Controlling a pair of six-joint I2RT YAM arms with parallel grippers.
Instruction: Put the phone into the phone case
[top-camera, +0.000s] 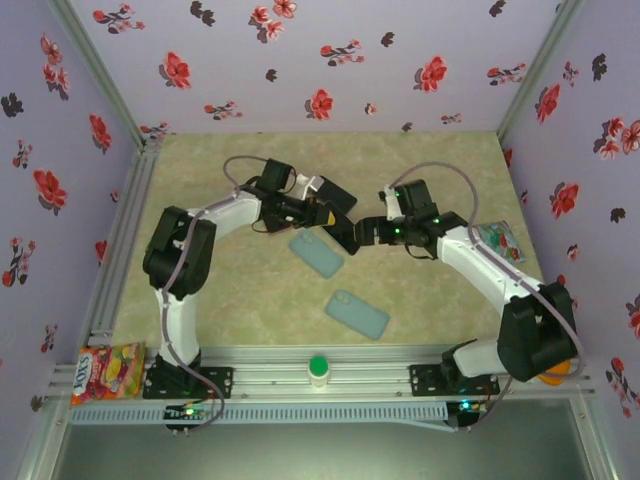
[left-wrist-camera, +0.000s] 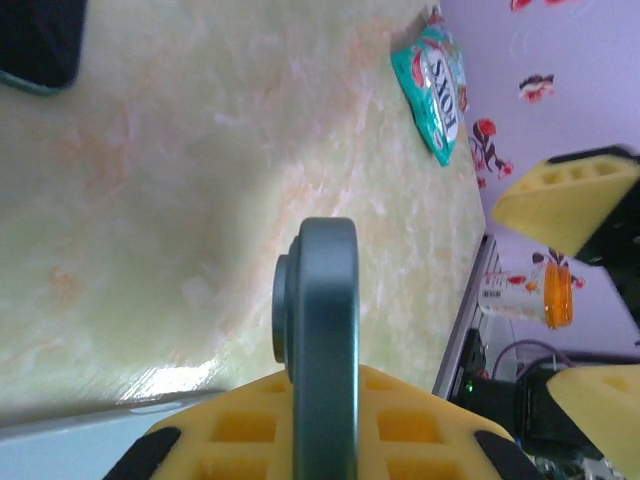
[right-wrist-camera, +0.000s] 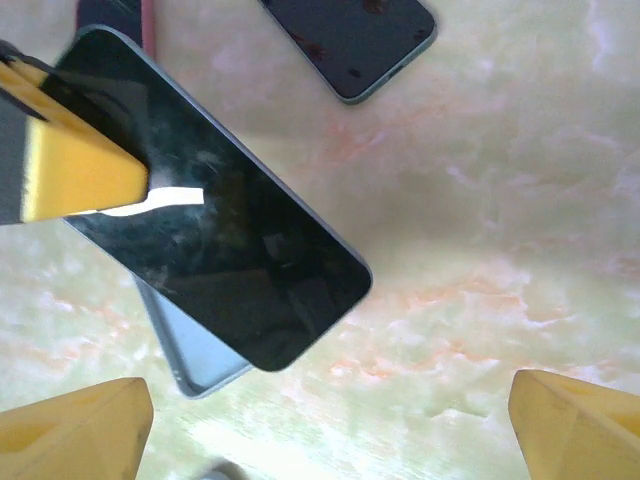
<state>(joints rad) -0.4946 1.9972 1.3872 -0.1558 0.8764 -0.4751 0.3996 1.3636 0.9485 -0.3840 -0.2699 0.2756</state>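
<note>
Pincer of the left arm (top-camera: 316, 214) was clamped on the black-screened phone with a grey-teal rim (right-wrist-camera: 230, 270), gripping it across its thickness. The phone hung tilted over one end of the grey-blue soft phone case (right-wrist-camera: 190, 350) lying on the pale marbled worktop (right-wrist-camera: 500, 200); whether they touched could not be told. The right pincer (right-wrist-camera: 330, 420) faced it with its yellow fingers spread wide, holding nothing. A second dark phone (right-wrist-camera: 350, 40) lay beyond, and a second grey-blue case (top-camera: 358, 314) nearer the arm bases.

Centre: case (top-camera: 316, 254) and second case (top-camera: 358, 314) lay flat.
Right edge: snack bag (top-camera: 497, 240) sat.
Left half: left arm reached over table (top-camera: 250, 310).
</note>
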